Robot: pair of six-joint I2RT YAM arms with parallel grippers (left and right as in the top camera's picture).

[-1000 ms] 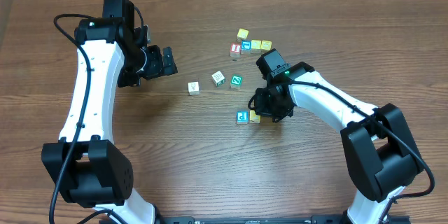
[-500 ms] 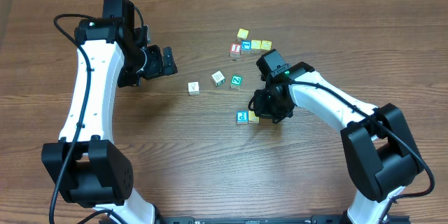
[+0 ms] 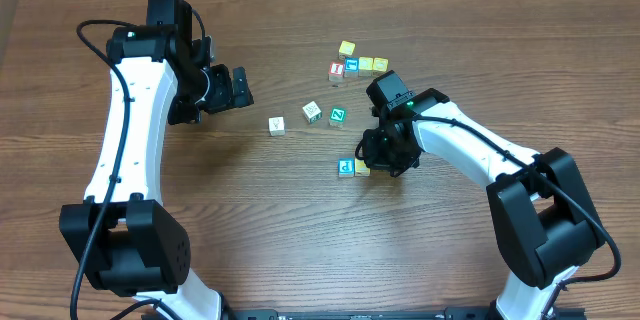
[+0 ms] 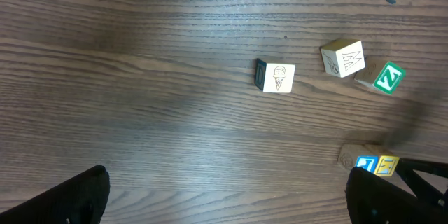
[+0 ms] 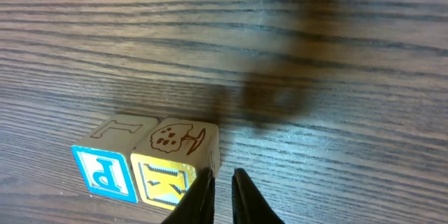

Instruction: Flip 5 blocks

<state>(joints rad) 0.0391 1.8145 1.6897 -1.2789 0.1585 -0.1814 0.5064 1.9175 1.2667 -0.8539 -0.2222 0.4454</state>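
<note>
Seen from overhead, the five task blocks lie on the wooden bench [image 3: 300,230] in a loose line across the middle of the frame. From the left there is a whitish block [image 3: 276,125], a second whitish block [image 3: 312,111] and the green Z block [image 3: 337,116]. Lower right of these, the teal block [image 3: 346,167] is touching the pale yellow block [image 3: 362,167]. A separate cluster of cubes [image 3: 358,64] is seen above them, near the top centre.

The right tool [image 5: 222,194] is placed just right of the pale yellow block. Its tips are hidden overhead by the arm's own body and are shown only in the right wrist view. There they stand almost together, with a thin gap and nothing clamped between them, and one tip is at the block's lower right corner. A white P on a blue face of the teal block and a brown drawing on top of the yellow one are also shown there.

The left tool [image 4: 225,189] is held over the bench at upper left in the overhead view, well apart from the blocks. Its jaws are spread wide and hold nothing, as shown by the dark fingers [image 4: 77,199] in the lower corners of the left wrist view. An ice-cream cone drawing on the first whitish block is legible only in that view.
</note>
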